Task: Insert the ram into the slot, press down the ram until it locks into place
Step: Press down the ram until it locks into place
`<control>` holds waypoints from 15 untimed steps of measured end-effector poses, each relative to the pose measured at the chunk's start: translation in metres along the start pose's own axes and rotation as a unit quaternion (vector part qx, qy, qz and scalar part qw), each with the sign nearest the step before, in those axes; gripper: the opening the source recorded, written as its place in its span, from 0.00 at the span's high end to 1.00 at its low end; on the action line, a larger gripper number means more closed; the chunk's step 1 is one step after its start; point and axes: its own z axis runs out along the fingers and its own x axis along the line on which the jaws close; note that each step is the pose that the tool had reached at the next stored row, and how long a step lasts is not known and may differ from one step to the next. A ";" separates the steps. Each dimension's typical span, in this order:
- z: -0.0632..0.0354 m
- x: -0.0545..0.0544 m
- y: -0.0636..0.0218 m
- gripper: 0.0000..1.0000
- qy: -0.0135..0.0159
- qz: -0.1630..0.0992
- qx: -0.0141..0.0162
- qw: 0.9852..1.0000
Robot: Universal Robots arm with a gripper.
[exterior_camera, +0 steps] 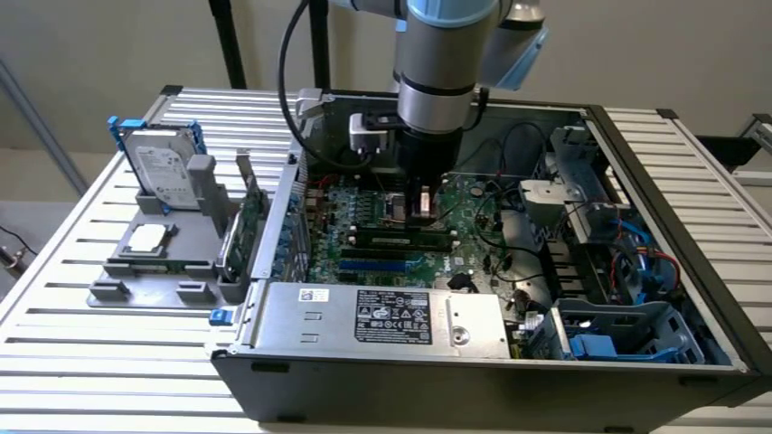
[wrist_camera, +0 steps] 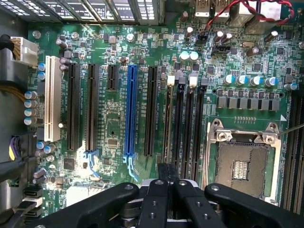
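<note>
The ram [exterior_camera: 399, 239] stands edge-up in a black slot [exterior_camera: 362, 244] on the motherboard, inside the open computer case. In the wrist view the ram [wrist_camera: 168, 123] is a thin line in the outermost of the parallel black slots [wrist_camera: 181, 128], on the blue socket's side. My gripper [exterior_camera: 420, 215] hangs straight over the ram, nearer to one end than to its middle. In the wrist view my gripper [wrist_camera: 167, 167] is shut, its two black fingers [wrist_camera: 161, 175] pressed together above the ram's top edge. Whether they touch it I cannot tell.
A blue socket [wrist_camera: 130, 109] and long black sockets lie beside the memory slots, the metal-framed processor socket [wrist_camera: 242, 161] on the other side. A silver power supply [exterior_camera: 374, 316], cables [exterior_camera: 519, 262] and a drive cage [exterior_camera: 627, 330] crowd the case. Outside stands a grey fixture with a hard drive [exterior_camera: 169, 176].
</note>
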 end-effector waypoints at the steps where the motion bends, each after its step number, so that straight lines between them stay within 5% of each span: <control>1: 0.0009 0.000 0.0002 0.89 0.000 0.000 0.000 1.000; 7: 0.0039 0.000 0.0009 0.89 0.000 0.000 0.000 1.000; 12: -0.0169 0.001 0.0012 0.89 -0.001 0.001 -0.002 1.000; 15: -0.0186 0.001 0.0011 0.89 -0.001 0.001 -0.002 1.000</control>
